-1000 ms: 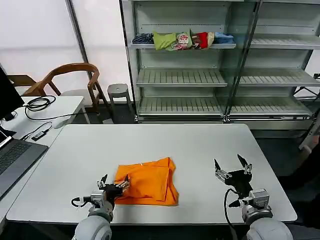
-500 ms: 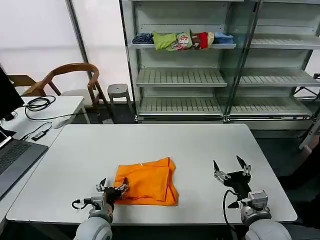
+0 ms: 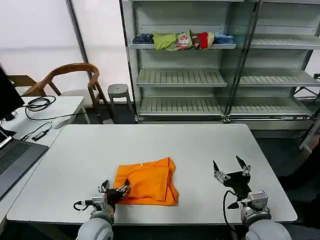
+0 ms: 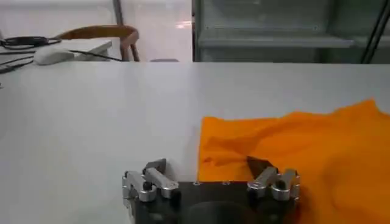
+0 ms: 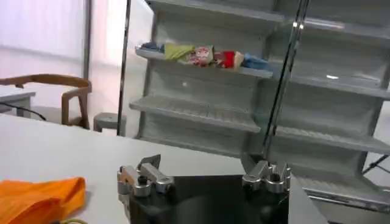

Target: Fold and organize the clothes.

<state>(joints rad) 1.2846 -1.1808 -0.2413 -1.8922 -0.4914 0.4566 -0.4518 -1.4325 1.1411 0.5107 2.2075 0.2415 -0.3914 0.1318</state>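
Both pairs of jaws stand apart and hold nothing. Our left gripper point(image 3: 114, 189) sits low at the near left corner of the folded bright orange short-sleeved T-shirt of soft fabric point(image 3: 146, 182); in the left wrist view one finger point(image 4: 262, 175) reaches over the orange edge while the other lies over bare table, and we cannot tell whether metal touches cloth. Our right gripper point(image 3: 231, 169) hovers well apart from the shirt, over the near right part of the white rectangular table point(image 3: 200, 142), fingers spread and pointing up and away.

The shirt lies in a rumpled rectangle on the near middle of the table. No lettering shows on its upper face, and its sleeves are tucked out of sight. Both arms are cut off by the near edge of the head view. The right wrist view catches just a corner of orange fabric point(image 5: 36, 198).

Compared with a second ago, our left gripper has come down slightly at the shirt's corner. The right gripper has kept its height. The shirt has not shifted.
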